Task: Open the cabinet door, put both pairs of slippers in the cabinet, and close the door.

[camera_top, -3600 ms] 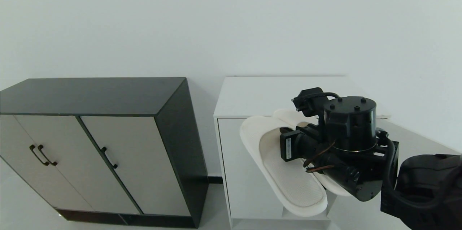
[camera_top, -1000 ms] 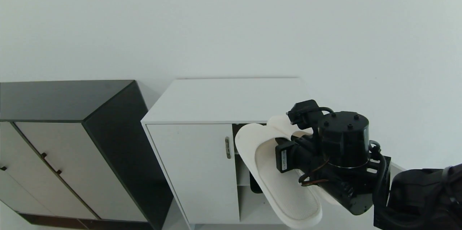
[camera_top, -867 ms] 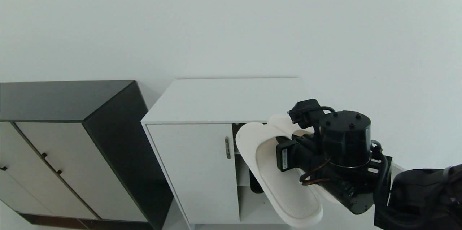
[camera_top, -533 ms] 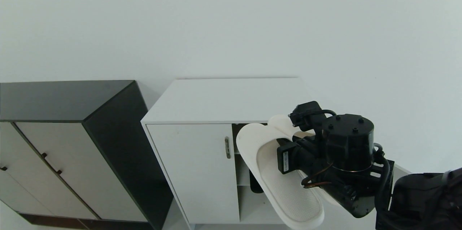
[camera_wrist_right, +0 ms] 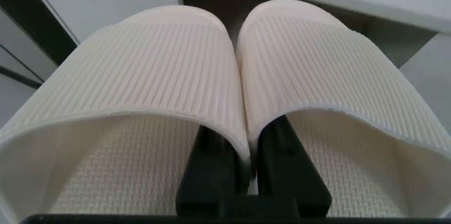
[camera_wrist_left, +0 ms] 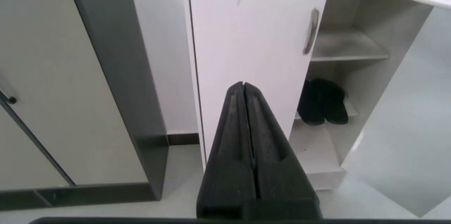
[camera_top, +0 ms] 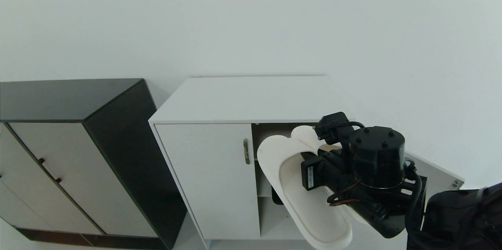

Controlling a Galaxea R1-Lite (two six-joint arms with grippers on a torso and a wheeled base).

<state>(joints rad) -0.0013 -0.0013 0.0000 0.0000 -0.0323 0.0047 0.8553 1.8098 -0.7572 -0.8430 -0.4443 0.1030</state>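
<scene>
Cream slippers (camera_top: 310, 203): one pair, side by side, held in the air just in front of the open right half of the white cabinet (camera_top: 243, 99), toes toward it.
Right gripper (camera_wrist_right: 250, 171): fingers clamped on the two inner strap edges of that pair.
Left gripper (camera_wrist_left: 244, 94): fingers pressed together on nothing, facing the cabinet's closed left door (camera_top: 204, 179).
Right door (camera_top: 441, 169): swung open.
Black pair (camera_wrist_left: 323, 101): inside the cabinet, on a lower shelf.
Dark cabinet (camera_top: 70, 99): just beside the white cabinet, on its left.

The slippers (camera_top: 311, 203) are hanging at lower right, before the cabinet (camera_top: 243, 101)'s open half; a second cabinet (camera_top: 70, 99) is standing at left.
</scene>
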